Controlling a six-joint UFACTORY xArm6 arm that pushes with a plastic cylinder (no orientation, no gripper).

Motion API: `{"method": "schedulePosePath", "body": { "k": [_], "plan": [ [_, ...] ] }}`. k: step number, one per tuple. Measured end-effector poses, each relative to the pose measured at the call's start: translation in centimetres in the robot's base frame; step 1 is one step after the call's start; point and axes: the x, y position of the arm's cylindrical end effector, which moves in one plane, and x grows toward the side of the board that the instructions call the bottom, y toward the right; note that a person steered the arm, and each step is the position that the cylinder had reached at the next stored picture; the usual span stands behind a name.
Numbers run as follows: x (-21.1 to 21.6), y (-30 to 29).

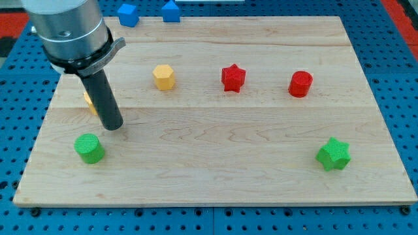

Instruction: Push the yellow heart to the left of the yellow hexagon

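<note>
We are looking down on the wooden board [215, 163], and our rod is standing near the view's left, with my tip [112, 126] resting on the wood, gripping nothing, since a bare rod has nothing to open or close. Just behind the rod, we are catching only a sliver of the yellow heart [87, 100]; most of it is hiding, so we cannot tell whether the rod is touching it. The yellow hexagon [164, 76] is sitting toward the view's right and a little higher, well apart from the heart. The green cylinder [89, 148] is waiting just below my tip.

We are judging the heart to be a small, light, rigid block that is going to slide easily on smooth wood and spin if nudged off-centre. There is no taking hold here; we are thinking a push through its middle, from the view's lower-left side, is calling for care, stopping short of the hexagon.

The red star [233, 78], red cylinder [301, 84], green star [334, 155] and two blue blocks [128, 14] are sitting clear.
</note>
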Motion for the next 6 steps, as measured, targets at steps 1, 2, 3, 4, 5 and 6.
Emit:
{"method": "schedulePosePath", "body": {
  "k": [1, 2, 3, 4, 5, 6],
  "plan": [
    [-4.7, -2.6],
    [-5.6, -2.7],
    [-3.4, -5.6],
    [-5.6, -7.2],
    [-6.1, -5.3],
    [-8.2, -4.3]
  ]
}}
